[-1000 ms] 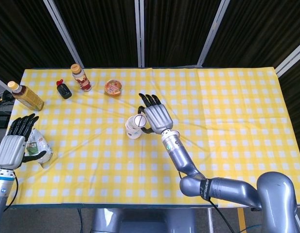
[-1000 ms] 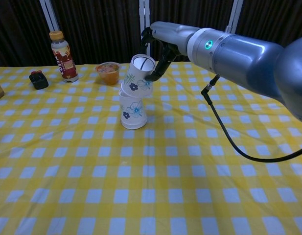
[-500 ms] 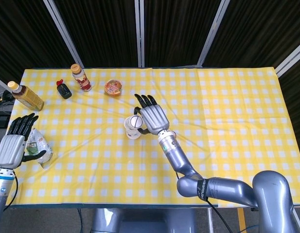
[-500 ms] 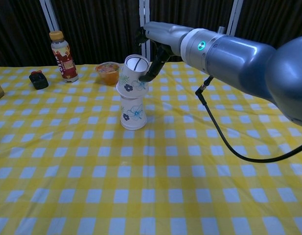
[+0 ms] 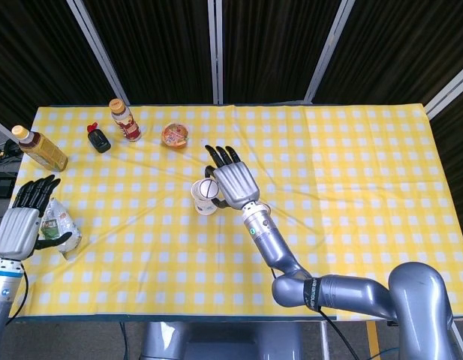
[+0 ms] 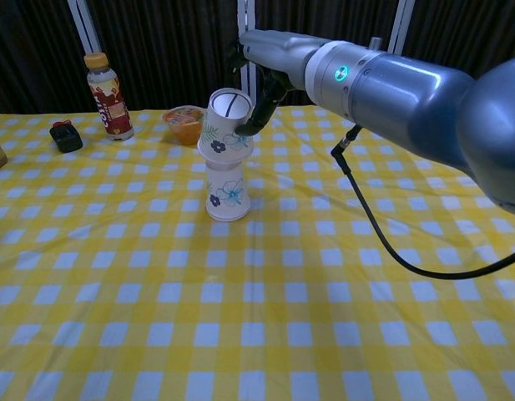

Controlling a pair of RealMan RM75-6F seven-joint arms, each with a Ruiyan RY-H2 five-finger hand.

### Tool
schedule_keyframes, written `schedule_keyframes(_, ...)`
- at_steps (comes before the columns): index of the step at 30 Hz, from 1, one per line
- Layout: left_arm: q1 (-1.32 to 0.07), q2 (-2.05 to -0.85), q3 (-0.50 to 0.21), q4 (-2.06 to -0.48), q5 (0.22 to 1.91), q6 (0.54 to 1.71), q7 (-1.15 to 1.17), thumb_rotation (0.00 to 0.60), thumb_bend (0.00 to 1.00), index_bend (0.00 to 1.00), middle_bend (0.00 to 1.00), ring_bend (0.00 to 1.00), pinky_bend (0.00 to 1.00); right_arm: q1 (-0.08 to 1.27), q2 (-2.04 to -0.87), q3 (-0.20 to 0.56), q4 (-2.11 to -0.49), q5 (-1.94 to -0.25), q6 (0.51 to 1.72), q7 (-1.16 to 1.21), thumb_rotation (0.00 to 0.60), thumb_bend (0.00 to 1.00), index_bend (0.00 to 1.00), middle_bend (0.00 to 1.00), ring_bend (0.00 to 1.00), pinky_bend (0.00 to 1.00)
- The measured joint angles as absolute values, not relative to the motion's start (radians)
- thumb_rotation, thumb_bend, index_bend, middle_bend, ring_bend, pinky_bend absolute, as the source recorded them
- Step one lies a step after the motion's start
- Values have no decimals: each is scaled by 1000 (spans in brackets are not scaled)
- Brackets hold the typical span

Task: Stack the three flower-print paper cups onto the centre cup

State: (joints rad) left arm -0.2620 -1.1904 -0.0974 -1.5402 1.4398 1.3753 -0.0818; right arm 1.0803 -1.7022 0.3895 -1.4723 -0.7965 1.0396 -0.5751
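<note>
The centre cup stands upside down on the checked cloth, white with blue flowers. My right hand pinches a second flower-print cup, also base up and tilted, its rim sitting over the centre cup's top. From above, the right hand covers the right side of the held cup. At the table's front left, my left hand lies beside a crumpled plastic bag, its thumb wrapped across it.
Along the back left stand a tea bottle, a small black bottle, a brown drink bottle and an orange snack bowl. The right arm's black cable hangs above the cloth right of the stack.
The right hand has carried the tilted cup a little to the left, over the centre cup, and the cup stands more upright. The left hand has not moved.
</note>
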Motion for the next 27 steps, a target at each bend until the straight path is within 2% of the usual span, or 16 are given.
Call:
schedule_keyframes(10, -258, -1187, -98, -1547, 1444, 1380, -84, 600, 122, 0, 0, 0, 0, 1070, -1676, 366, -1548, -768, 1080, -632, 600, 155, 470, 25, 0, 1)
schedule_keyframes(23, -257, -1182, -101, -1545, 1445, 1380, -95, 600, 123, 0, 0, 0, 0, 1079, -1717, 357, -1473, -748, 1058, -614, 600, 151, 470, 15, 0, 1)
schedule_keyframes(26, -255, -1182, -105, -1545, 1440, 1383, -100, 600, 122, 0, 0, 0, 0, 1082, -1735, 354, -1453, -749, 1049, -600, 600, 149, 440, 9, 0, 0)
schedule_keyframes(27, -255, -1182, -105, -1545, 1441, 1382, -99, 600, 122, 0, 0, 0, 0, 1083, -1740, 355, -1449, -751, 1048, -594, 600, 146, 400, 4, 0, 0)
